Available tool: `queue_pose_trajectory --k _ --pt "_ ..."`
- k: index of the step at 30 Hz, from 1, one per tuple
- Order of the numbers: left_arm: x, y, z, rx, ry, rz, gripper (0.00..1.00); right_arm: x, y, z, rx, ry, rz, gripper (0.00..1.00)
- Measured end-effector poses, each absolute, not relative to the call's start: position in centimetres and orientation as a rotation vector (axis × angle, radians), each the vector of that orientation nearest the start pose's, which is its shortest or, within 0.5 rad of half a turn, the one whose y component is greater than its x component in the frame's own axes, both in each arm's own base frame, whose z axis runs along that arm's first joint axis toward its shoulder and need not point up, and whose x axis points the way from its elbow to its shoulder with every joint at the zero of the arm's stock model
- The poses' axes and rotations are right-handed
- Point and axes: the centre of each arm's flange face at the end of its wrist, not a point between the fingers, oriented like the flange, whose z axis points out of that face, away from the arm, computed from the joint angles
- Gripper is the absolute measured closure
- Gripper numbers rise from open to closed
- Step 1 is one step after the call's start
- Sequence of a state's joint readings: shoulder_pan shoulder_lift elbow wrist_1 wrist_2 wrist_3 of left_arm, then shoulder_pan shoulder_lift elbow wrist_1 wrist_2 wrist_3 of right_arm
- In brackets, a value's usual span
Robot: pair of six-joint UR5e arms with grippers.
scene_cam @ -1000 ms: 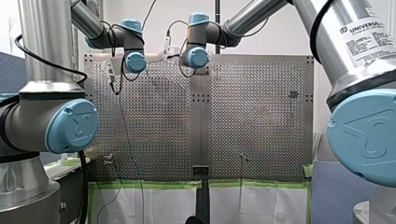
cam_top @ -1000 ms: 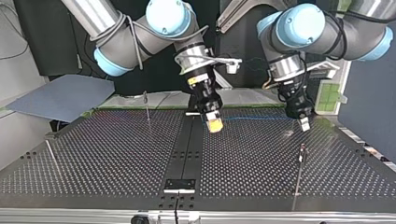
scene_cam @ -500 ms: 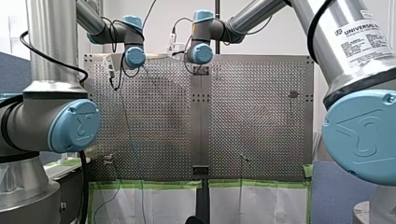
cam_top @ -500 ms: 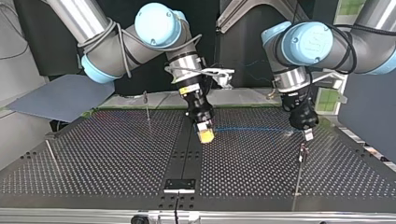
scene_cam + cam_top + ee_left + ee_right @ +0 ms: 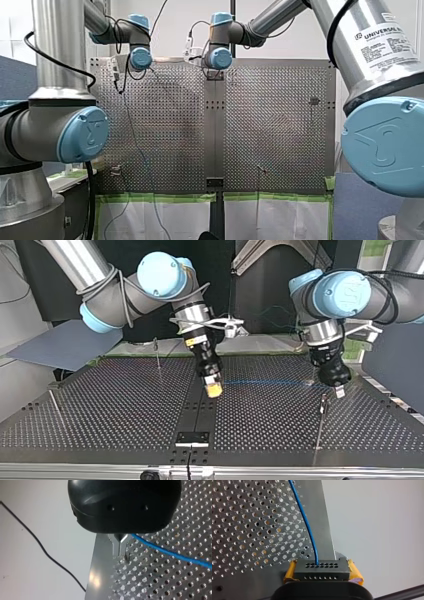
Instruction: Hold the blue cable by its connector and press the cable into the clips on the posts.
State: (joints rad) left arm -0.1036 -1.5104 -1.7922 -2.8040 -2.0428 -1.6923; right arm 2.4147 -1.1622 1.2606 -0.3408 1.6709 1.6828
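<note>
The blue cable (image 5: 270, 383) runs taut just above the perforated table (image 5: 110, 410) between my two grippers. In the top view my right gripper (image 5: 214, 388), with yellow pads, hangs over the table's middle strip. It is shut on the dark connector (image 5: 322, 570), from which the cable (image 5: 308, 527) leads away. My left gripper (image 5: 340, 390) is shut on the cable (image 5: 170, 553) further along, its metal fingers (image 5: 115, 545) pinched together. It hovers just above and behind a thin clip post (image 5: 322, 407) at that view's right.
Other thin posts stand at the top view's back left (image 5: 157, 352) and far left (image 5: 55, 407). A black plate (image 5: 192, 437) lies on the middle strip near the front edge. A grey panel (image 5: 65, 342) lies beyond the table's left corner.
Both grippers have come forward in the top view, towards the camera, and carried the stretched cable along. My left gripper now hangs close to the clip post at that view's right.
</note>
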Motion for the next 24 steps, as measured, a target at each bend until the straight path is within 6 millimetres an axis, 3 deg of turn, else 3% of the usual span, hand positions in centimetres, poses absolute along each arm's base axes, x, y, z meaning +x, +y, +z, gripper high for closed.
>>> queue_pose_trajectory --k 15,24 --pt "47.7 -8.7 45.5 -0.4 1.333 0.161 1.0 59.1 -35.8 44.2 1.475 -0.762 2.001 1.0" --pt "47.8 -8.5 45.2 -0.395 1.353 0.163 1.0 58.9 -36.1 44.2 1.473 -0.766 1.995 1.0"
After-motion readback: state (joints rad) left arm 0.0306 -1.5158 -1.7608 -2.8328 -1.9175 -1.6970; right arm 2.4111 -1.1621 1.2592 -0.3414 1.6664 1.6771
